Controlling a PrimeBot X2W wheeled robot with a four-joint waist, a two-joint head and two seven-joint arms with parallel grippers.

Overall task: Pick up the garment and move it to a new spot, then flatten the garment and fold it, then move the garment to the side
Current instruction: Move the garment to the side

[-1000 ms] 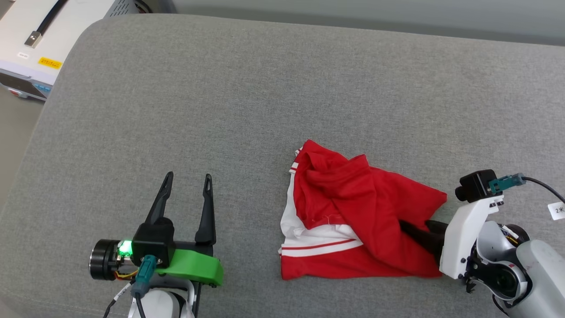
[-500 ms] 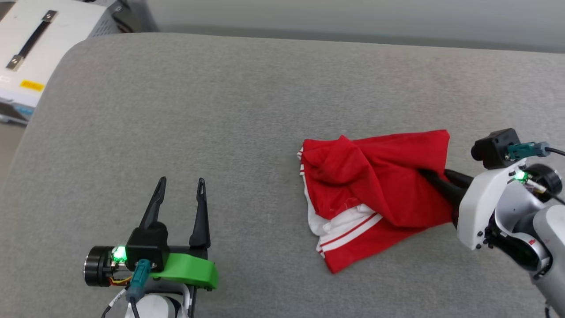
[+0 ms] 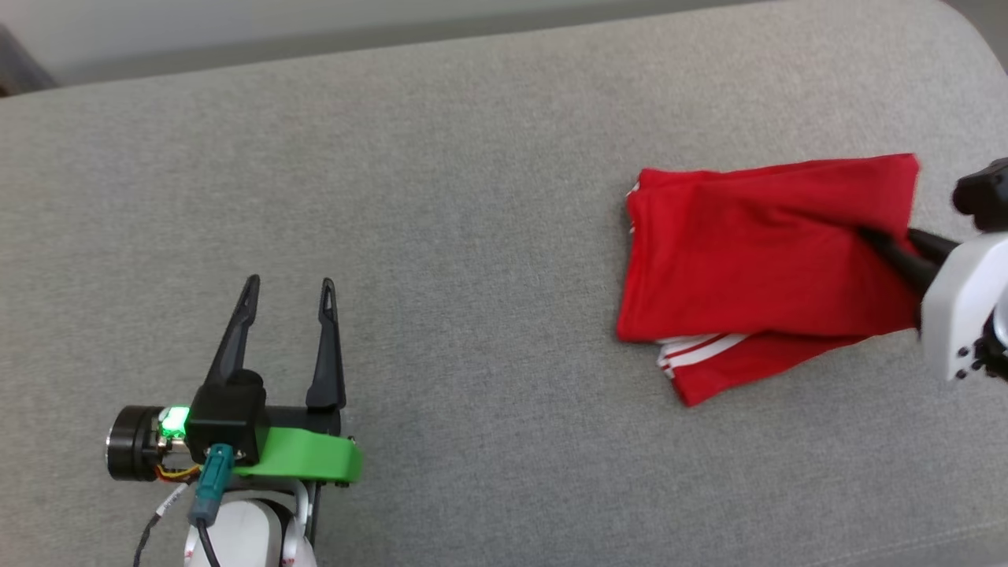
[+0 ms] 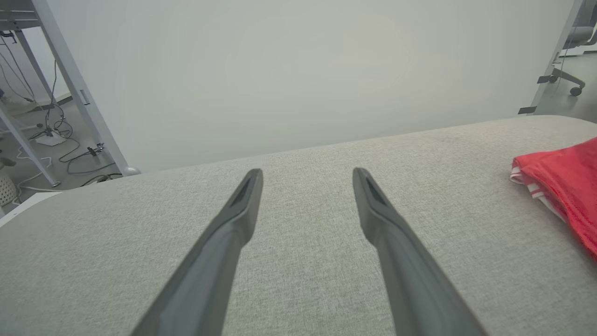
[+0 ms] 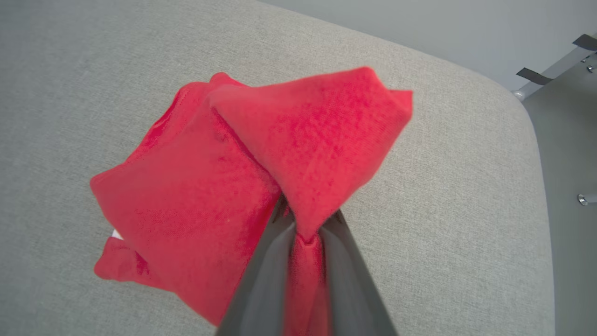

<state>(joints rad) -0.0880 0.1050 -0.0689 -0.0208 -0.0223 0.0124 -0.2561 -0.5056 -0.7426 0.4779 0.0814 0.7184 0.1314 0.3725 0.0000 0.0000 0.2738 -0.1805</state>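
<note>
Two dark fingers of the right gripper (image 5: 308,224) are closed on a peaked fold of the red jersey T-shirt (image 5: 196,196). The cloth bunches thin between them and fans out past the tips into a soft tent. Beyond the fingertips and off to one side, the rest of the garment lies doubled on the grey upholstered cushion (image 3: 472,197), with a strip of red-and-white striped trim (image 3: 701,350) peeking from under the upper layer. The left gripper (image 3: 287,287) hovers well apart from the shirt, fingers spread wide with nothing between them.

The hold looks like a small bite of one fold, perhaps the top layer alone. A pull could slide the knit out of the smooth, tapered fingers. It could also lift one layer while the rest drags and twists, making flattening harder. The cushion's rounded edge (image 5: 522,121) lies near the outer side of the right fingers, so a carry farther that way risks cloth spilling over it.

The shirt is a limp, fine knit that creases softly. The cushion is coarse, flat-woven grey fabric, curved at its rim. The fingers are long, slim, matte and hard.
</note>
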